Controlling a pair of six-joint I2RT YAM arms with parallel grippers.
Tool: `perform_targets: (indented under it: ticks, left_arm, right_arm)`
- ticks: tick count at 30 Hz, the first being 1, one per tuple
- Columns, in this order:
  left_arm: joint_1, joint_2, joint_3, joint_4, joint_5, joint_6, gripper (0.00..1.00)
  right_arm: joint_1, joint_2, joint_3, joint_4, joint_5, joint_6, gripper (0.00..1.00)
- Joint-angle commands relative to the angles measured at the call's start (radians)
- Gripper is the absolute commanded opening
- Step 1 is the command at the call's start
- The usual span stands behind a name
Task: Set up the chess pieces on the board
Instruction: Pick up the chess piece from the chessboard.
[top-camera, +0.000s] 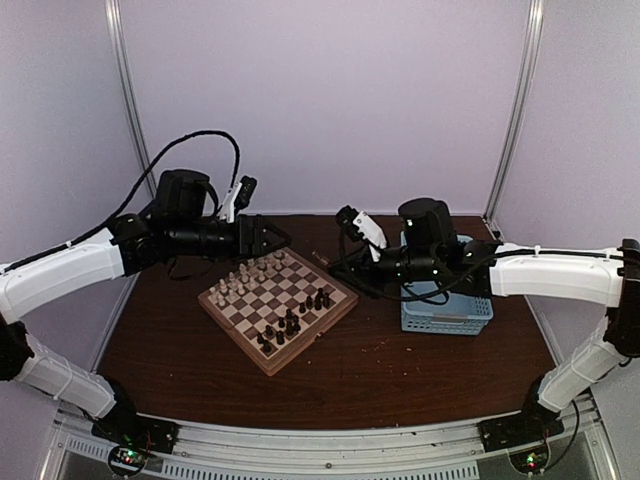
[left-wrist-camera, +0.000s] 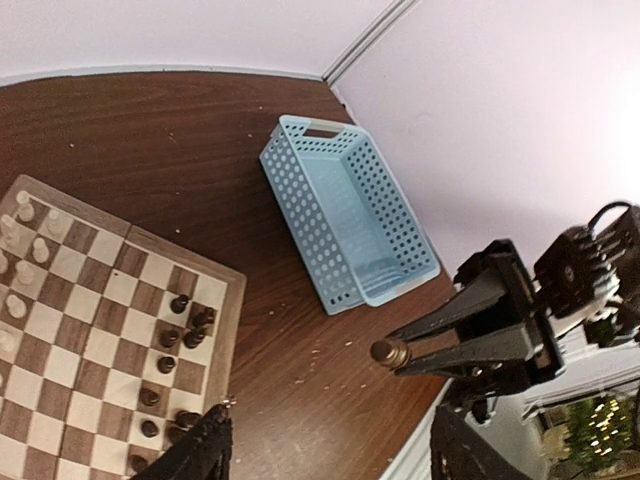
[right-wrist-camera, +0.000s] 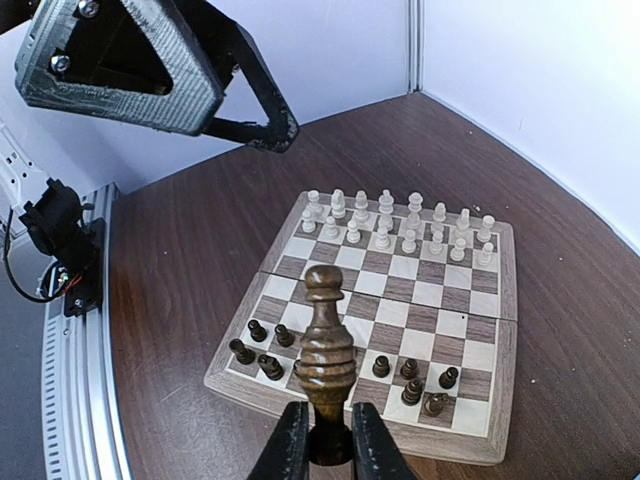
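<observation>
The board (top-camera: 316, 336) lies at the table's middle, with cream chess pieces (top-camera: 240, 280) along its far-left side and dark ones (top-camera: 290, 322) along its near-right side. My right gripper (right-wrist-camera: 322, 432) is shut on the base of a dark brown piece (right-wrist-camera: 325, 345) and holds it tilted in the air, off the board's right corner (top-camera: 322, 260). The left wrist view shows that piece (left-wrist-camera: 390, 352) between the right fingers. My left gripper (top-camera: 278, 240) hovers over the board's far corner; its jaws (left-wrist-camera: 330, 455) stand wide apart and empty. The board (right-wrist-camera: 400, 300) shows both sets.
A light blue lattice basket (top-camera: 447, 305) stands right of the board, under the right arm; it looks empty in the left wrist view (left-wrist-camera: 340, 220). Small crumbs dot the brown table (top-camera: 400, 370). White walls close the back and sides.
</observation>
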Motion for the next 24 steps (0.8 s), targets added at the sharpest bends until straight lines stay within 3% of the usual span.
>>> perform_targets:
  ticks: [1,5,12,24]
  left_arm:
    - [0.01,0.032,0.018,0.136,0.108,-0.165,0.64]
    - [0.01,0.065,0.049,0.129,0.175,-0.174,0.6]
    - [0.01,0.085,0.025,0.143,0.174,-0.19,0.55]
    - [0.01,0.11,0.035,0.169,0.244,-0.19,0.57]
  right_arm:
    - [0.012,-0.021,0.029,0.028,-0.034,0.02,0.15]
    - [0.017,-0.015,0.057,0.012,-0.055,0.016,0.15]
    - [0.023,0.004,0.098,-0.005,-0.078,-0.012,0.15]
    - [0.023,0.034,0.136,-0.047,-0.097,-0.033,0.15]
